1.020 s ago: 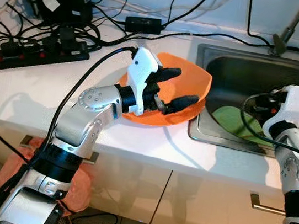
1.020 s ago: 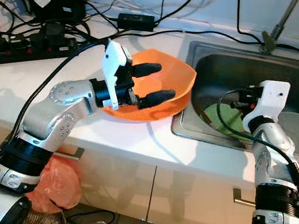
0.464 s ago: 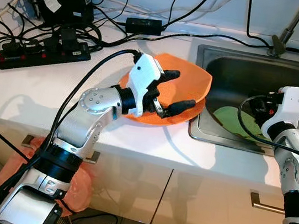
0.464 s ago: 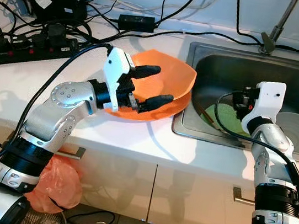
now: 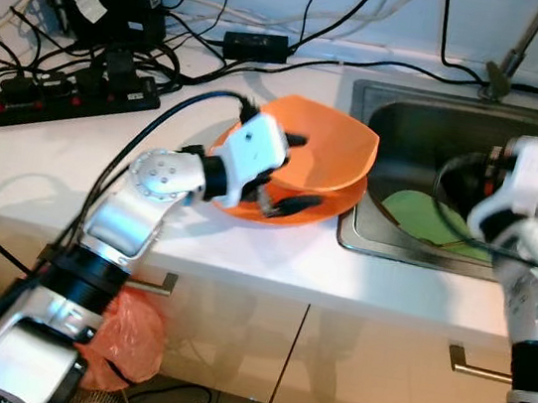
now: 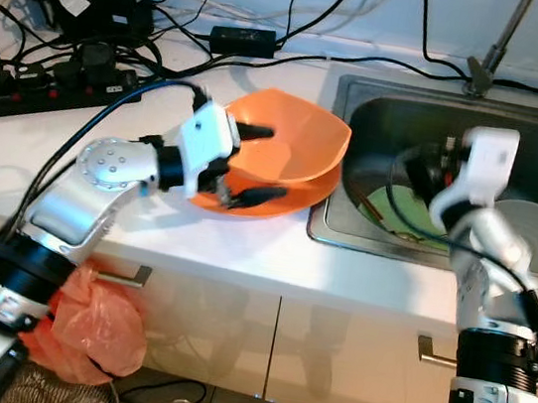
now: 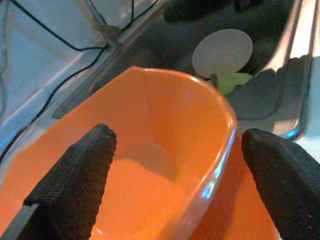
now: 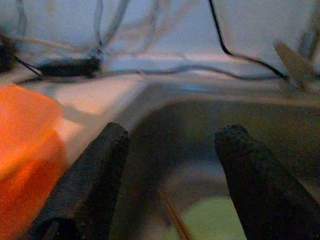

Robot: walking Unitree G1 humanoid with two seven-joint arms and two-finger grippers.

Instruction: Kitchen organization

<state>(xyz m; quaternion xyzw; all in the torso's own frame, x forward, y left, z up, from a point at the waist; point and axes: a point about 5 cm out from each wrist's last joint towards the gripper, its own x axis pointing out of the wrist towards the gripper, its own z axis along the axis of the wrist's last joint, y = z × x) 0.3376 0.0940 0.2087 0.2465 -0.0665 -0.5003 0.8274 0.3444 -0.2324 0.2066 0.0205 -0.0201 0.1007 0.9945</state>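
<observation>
Left gripper (image 5: 288,172) has its two black textured fingers spread wide, one inside the orange bowl (image 5: 328,150) and one outside its near rim, not clamped. That glossy, smooth plastic bowl sits on an orange plate (image 6: 284,202) on the white countertop (image 5: 43,170), just beside the steel sink (image 6: 402,110) edge. Right gripper (image 8: 170,190) hangs over the sink with fingers apart, holding nothing. Inside the basin lie a green plate (image 5: 427,216) and a round white dish (image 6: 537,234). A black power strip (image 5: 69,93) and tangled cables crowd the counter's far left. No legible writing.
</observation>
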